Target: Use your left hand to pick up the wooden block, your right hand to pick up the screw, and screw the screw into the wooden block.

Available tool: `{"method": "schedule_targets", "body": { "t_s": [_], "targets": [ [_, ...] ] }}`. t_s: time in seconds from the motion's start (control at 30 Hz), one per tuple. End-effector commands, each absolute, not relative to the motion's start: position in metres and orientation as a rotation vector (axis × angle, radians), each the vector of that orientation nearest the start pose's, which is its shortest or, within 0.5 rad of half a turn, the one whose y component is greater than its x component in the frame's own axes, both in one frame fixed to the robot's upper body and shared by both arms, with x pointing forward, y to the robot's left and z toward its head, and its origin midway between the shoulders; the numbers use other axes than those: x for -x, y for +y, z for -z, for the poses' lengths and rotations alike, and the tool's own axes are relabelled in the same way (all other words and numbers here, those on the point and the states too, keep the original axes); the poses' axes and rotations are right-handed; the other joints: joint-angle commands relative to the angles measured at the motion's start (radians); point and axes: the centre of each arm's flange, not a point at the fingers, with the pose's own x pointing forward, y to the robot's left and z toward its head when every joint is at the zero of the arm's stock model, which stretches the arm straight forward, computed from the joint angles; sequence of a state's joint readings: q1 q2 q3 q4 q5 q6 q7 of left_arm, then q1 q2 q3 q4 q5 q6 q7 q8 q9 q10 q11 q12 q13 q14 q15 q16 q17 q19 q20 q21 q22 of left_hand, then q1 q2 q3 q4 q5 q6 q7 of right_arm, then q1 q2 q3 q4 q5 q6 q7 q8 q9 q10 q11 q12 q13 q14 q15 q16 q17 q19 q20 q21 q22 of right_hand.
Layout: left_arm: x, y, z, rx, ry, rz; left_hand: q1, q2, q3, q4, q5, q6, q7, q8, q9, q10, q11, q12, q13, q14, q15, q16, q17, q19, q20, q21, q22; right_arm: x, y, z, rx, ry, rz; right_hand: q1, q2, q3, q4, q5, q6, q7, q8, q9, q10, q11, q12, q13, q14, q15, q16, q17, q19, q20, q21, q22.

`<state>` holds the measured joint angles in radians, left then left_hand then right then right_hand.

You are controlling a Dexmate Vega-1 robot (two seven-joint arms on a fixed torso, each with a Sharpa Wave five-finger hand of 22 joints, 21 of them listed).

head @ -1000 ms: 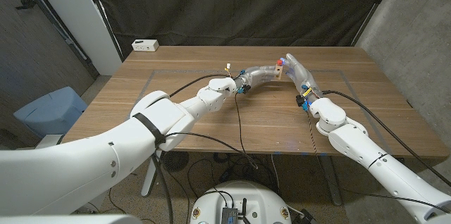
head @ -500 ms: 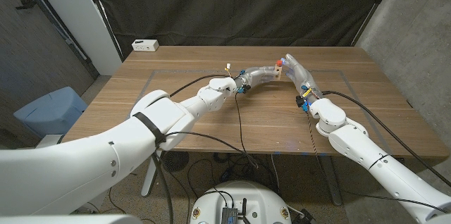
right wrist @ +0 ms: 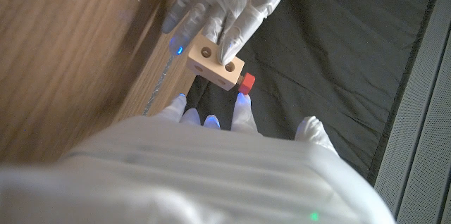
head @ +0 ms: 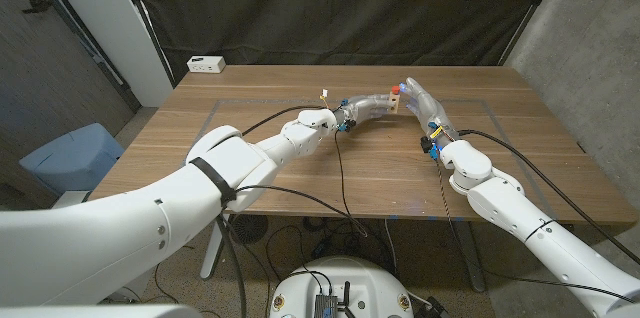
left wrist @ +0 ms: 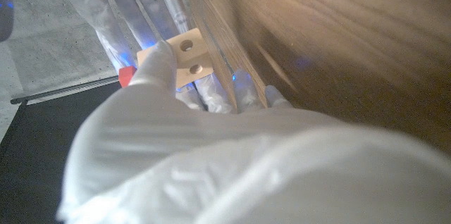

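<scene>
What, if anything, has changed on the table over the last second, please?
Nothing visibly moved. The left hand still holds the wooden block, and the right hand stays against it with the red-headed screw at the block's far side. Both arms keep their poses.

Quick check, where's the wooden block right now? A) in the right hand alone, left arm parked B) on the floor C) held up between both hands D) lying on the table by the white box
C: the left hand grips the wooden block from one side while the right hand meets it at the red screw.
</scene>
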<state>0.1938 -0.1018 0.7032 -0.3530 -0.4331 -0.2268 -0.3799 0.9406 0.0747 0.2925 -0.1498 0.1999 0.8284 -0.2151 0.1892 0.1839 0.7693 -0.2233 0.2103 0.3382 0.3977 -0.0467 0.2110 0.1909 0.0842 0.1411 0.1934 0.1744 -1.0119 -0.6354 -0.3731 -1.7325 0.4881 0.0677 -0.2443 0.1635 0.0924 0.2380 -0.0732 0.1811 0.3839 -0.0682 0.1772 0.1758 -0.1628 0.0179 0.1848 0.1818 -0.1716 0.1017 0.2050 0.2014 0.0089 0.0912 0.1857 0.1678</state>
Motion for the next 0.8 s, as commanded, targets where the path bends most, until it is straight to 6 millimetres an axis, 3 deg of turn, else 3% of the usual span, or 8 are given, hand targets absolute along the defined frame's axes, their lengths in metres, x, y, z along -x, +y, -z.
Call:
{"method": "schedule_targets", "body": {
  "t_s": [0.03, 0.8],
  "targets": [
    [-0.7231, -0.0029, -0.0213, -0.259, -0.291, 0.694, -0.006, 0.001, 0.006, -0.002, 0.006, 0.012, 0.003, 0.009, 0.005, 0.0, 0.003, 0.006, 0.001, 0.0, -0.06, 0.001, 0.003, -0.004, 0.0, 0.005, 0.005, -0.5867, -0.251, 0.026, 0.144, -0.566, -0.126, -0.002, 0.001, 0.003, -0.003, 0.001, 0.007, -0.001, 0.007, 0.002, -0.004, -0.002, 0.007, 0.001, -0.064, 0.004, -0.001, 0.002, -0.006, 0.007, 0.004, 0.003],
    [-0.7236, -0.0008, -0.0211, -0.257, -0.292, 0.692, -0.007, 0.0, 0.006, -0.001, 0.005, 0.01, 0.003, 0.008, 0.005, 0.001, 0.003, 0.006, 0.001, -0.001, -0.059, 0.001, 0.003, -0.005, -0.001, 0.005, 0.005, -0.5788, -0.2444, 0.0269, 0.18, -0.566, -0.142, -0.003, 0.002, 0.006, -0.005, 0.001, 0.018, -0.006, 0.01, 0.002, -0.003, -0.002, 0.007, 0.001, -0.066, 0.003, -0.002, 0.001, -0.006, 0.007, 0.004, 0.003]
  ]
}}
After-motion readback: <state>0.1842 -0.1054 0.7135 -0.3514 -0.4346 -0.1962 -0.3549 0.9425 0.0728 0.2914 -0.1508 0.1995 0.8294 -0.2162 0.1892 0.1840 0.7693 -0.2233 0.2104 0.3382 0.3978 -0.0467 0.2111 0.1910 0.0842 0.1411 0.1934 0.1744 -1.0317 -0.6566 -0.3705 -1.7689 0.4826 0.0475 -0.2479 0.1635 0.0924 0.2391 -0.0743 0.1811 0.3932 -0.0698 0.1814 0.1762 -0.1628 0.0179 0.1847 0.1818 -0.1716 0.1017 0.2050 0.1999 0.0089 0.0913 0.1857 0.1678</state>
